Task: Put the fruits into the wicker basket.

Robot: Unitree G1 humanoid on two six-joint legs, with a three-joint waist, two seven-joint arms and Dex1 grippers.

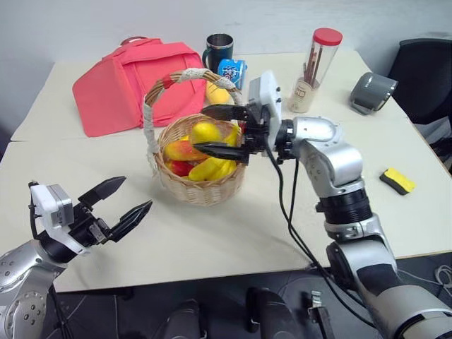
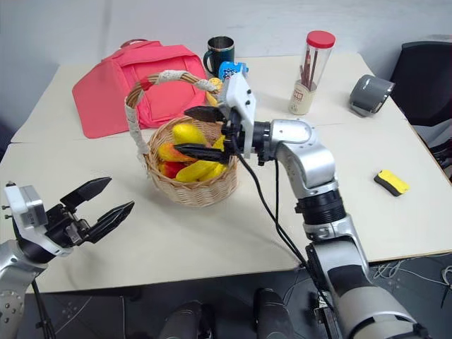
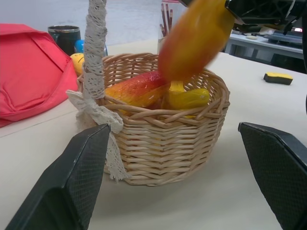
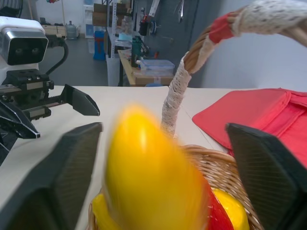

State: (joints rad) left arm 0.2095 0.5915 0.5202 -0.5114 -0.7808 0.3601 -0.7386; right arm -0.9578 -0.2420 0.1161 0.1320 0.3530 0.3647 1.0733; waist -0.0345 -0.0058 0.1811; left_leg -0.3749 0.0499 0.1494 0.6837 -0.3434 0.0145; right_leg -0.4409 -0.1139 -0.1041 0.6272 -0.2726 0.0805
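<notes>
Right gripper [image 1: 220, 132], fingers spread, hangs over the wicker basket [image 1: 201, 185] with a mango [image 3: 194, 40] blurred between them. Left gripper [image 1: 120, 202] stands apart above the bench [image 1: 233, 233].

Pale tables [image 1: 212, 240] pushed together, white wall [image 1: 85, 28], perhaps black chair [image 1: 424, 70]

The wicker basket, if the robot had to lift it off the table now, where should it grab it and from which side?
Best guess: the top of the arched handle, coming straight down from above with the fingers across the arch. The wicker basket stands upright with fruit inside, so lifting at the handle's crest should keep it level. The right gripper, open over the fruit, is nearest.
</notes>
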